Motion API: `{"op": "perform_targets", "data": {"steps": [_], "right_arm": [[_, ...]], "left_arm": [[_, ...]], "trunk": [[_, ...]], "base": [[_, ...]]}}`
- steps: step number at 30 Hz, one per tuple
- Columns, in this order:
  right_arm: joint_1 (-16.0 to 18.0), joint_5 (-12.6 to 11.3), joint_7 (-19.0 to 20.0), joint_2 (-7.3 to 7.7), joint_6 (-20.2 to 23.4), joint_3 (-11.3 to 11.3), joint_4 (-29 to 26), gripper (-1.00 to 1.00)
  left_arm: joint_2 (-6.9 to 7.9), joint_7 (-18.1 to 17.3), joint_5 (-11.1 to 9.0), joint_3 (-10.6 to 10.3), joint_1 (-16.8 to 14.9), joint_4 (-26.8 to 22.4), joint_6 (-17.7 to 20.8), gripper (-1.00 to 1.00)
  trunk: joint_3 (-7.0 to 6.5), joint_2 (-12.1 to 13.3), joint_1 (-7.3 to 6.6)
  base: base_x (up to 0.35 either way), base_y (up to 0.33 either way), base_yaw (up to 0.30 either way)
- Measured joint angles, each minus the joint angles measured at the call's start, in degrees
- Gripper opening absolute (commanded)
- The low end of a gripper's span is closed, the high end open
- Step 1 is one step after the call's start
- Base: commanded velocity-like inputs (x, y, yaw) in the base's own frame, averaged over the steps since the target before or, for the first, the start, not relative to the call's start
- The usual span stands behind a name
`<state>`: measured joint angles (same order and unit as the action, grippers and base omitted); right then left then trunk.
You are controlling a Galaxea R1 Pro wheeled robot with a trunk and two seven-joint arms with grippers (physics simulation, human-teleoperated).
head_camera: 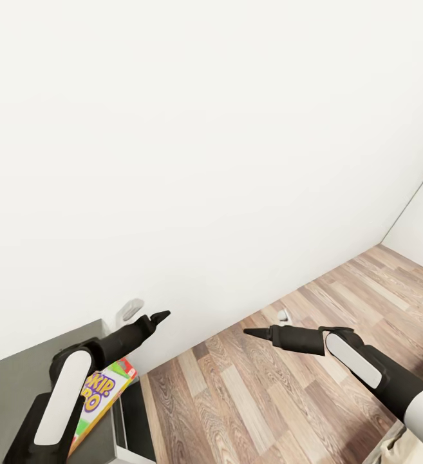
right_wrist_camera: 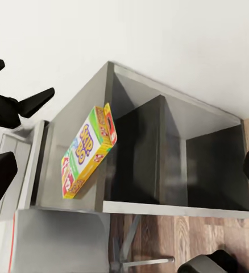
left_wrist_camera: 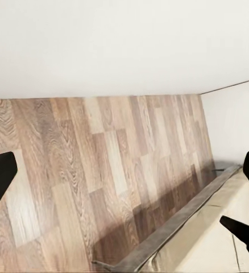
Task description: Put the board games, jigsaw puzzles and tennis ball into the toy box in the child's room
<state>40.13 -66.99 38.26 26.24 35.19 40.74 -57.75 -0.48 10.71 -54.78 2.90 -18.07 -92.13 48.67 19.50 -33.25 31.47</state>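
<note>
- Both arms reach forward over the floor point(head_camera: 250, 386), tips toward each other.
- The left gripper point(head_camera: 159, 316) and right gripper point(head_camera: 250, 332) are open and hold nothing.
- The SKIP-BO box point(head_camera: 98, 396) lies on the grey tabletop point(head_camera: 18, 393), near left, under the left arm.
- The white wall point(head_camera: 192, 148) is ahead.

The head camera looks forward and down from above both arms at a blank white wall point(head_camera: 205, 129) and the wood-plank floor point(head_camera: 269, 386), with a grey cabinet top point(head_camera: 18, 386) close at its lower left. The right wrist camera faces across toward that same cabinet from the open side (its dark shelf compartments show), sharing with the head view the SKIP-BO box point(right_wrist_camera: 87, 151) lying on top. The left wrist camera faces the opposite way over the floor toward what seems to be the bed point(left_wrist_camera: 215, 239), near at hand.
</note>
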Motion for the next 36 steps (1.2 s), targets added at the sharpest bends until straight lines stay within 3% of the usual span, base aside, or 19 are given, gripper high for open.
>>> {"op": "perform_targets", "data": {"steps": [10, 15, 20, 36], "right_arm": [[0.0, 0.7, 0.7, -0.14, 0.1, 0.0, 0.1, 1.0], [0.1, 0.9, 1.1, -0.19, 0.2, 0.0, -0.1, 1.0], [0.1, 0.9, 1.4, -0.36, 0.4, 0.0, -0.1, 1.0], [0.1, 1.0, 1.7, -1.55, 0.8, 0.0, 0.2, 1.0]], "left_arm": [[-0.24, -0.2, -5.1, -0.4, -5.6, 0.0, 2.6, 1.0], [-0.69, -0.2, -9.3, -0.5, -7.6, 0.0, 4.6, 1.0], [-0.87, -0.2, -11.2, -0.4, -8.4, 0.0, 5.5, 1.0], [-1.44, 0.0, -14.7, -0.6, -12.6, 0.0, 6.8, 1.0]], "trunk": [[1.8, -4.0, 2.2], [2.7, -6.0, 3.3], [3.6, -8.0, 4.4], [6.48, -14.5, 7.92]], "base": [[0.0, 0.0, 0.0], [0.0, 0.0, 0.0], [0.0, 0.0, 0.0], [0.0, 0.0, 0.0]]}}
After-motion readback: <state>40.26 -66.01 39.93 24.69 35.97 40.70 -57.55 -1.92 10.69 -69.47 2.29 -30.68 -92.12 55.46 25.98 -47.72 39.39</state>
